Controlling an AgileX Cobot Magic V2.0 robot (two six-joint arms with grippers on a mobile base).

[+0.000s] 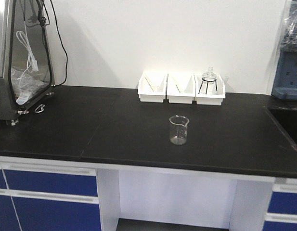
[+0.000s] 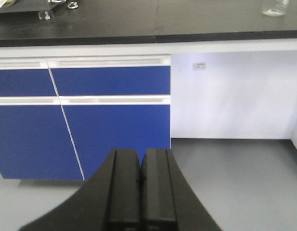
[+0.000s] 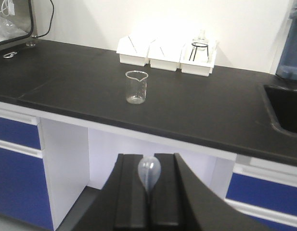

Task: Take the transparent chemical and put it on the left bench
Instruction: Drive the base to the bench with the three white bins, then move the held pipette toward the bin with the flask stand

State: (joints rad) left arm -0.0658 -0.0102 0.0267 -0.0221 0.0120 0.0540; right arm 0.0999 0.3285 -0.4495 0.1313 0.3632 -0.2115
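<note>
Closed on the transparent pipette (image 3: 149, 172), the right gripper (image 3: 149, 160) is seen at the lower centre of the right wrist view. The clear, faintly bluish bulb is pinched between the 2 black fingers, and the stem runs down the gap between them. The pipette is held above the level of and in front of the edge of the black benchtop (image 1: 114, 130).

The left gripper (image 2: 140, 156) is shown at the bottom centre of the left wrist view with its fingers pressed together and nothing between them. It is pointed at blue drawer fronts (image 2: 109, 79) under the bench. A small label (image 2: 199, 66) is fixed on the white panel beside them; its writing is too small to be read.

A glass beaker (image 1: 178, 130) stands upright near the middle of the benchtop. Behind it, 3 white bins (image 1: 181, 89) are lined up against the wall, and a round-bottom flask (image 1: 208, 76) on a black stand is set in the right one. A glass-fronted cabinet (image 1: 23, 57) occupies the upper left of the front view, and a sink (image 3: 285, 108) is cut into the bench at the right edge.
</note>
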